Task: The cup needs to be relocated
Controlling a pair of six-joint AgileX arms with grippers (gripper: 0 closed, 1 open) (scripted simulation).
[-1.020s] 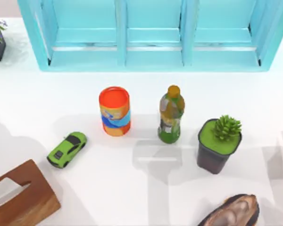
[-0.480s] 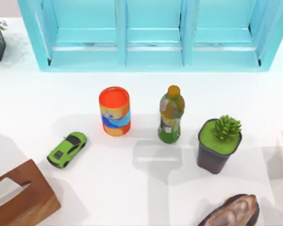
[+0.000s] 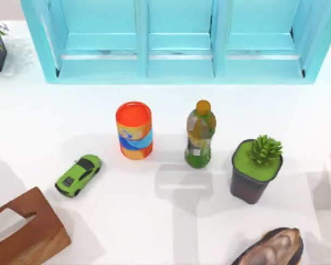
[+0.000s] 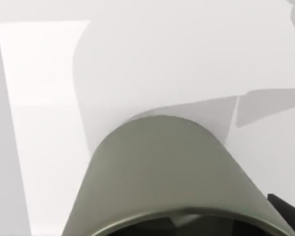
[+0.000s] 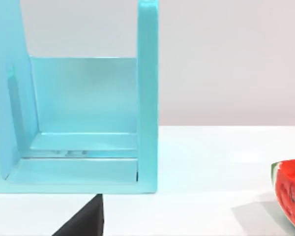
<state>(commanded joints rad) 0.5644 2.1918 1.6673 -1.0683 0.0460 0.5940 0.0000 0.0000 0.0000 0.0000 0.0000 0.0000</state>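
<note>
Bright, even light; soft grey shadows fall on the white table (image 3: 154, 232), and the cup (image 4: 172, 172) looms blurred.

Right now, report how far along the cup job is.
Done: nothing looks finished yet. In hand: the left wrist view looks closely down the grey-green cup, seen large against the white table, so the left arm is at it; whether it is gripped I cannot tell. Left: placing it somewhere new. In the top view the orange can, bottle and succulent pot stand before the blue shelf.

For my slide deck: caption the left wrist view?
Grey-green cup seen close from the left wrist, above the white table.
</note>
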